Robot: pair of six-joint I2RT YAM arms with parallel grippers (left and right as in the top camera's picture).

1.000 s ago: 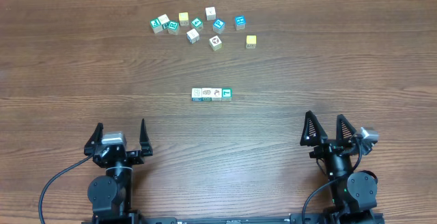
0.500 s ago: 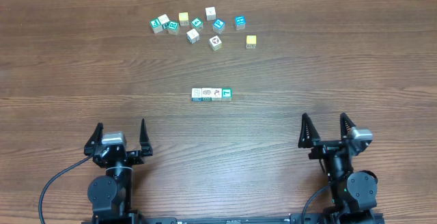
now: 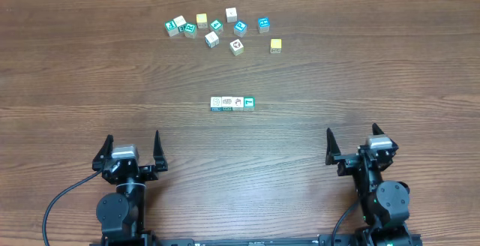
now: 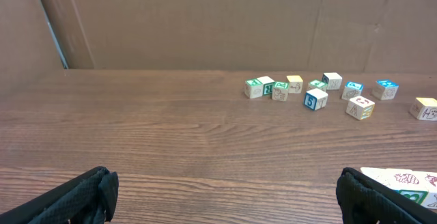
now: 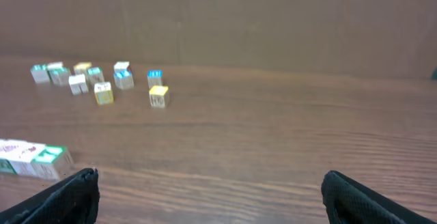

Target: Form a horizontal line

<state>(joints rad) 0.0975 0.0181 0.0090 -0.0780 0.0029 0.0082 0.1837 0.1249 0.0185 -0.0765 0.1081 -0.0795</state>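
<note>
The horizontal line (image 3: 232, 103) is a short row of touching small cubes at the table's middle, white picture faces with a teal-faced one at its right end. Its left end shows in the left wrist view (image 4: 410, 185) and its teal end in the right wrist view (image 5: 34, 159). My left gripper (image 3: 133, 145) is open and empty near the front edge, left of the row. My right gripper (image 3: 351, 142) is open and empty near the front edge, right of the row. Both are well short of the row.
Several loose cubes (image 3: 214, 30) lie scattered at the back of the table, white, teal and yellow, with a yellow one (image 3: 276, 46) at the right. They also show in the left wrist view (image 4: 317, 93) and the right wrist view (image 5: 102, 80). A brown wall (image 4: 205, 19) stands behind.
My right gripper has swung left at the wrist. The left arm and all cubes have not moved.
</note>
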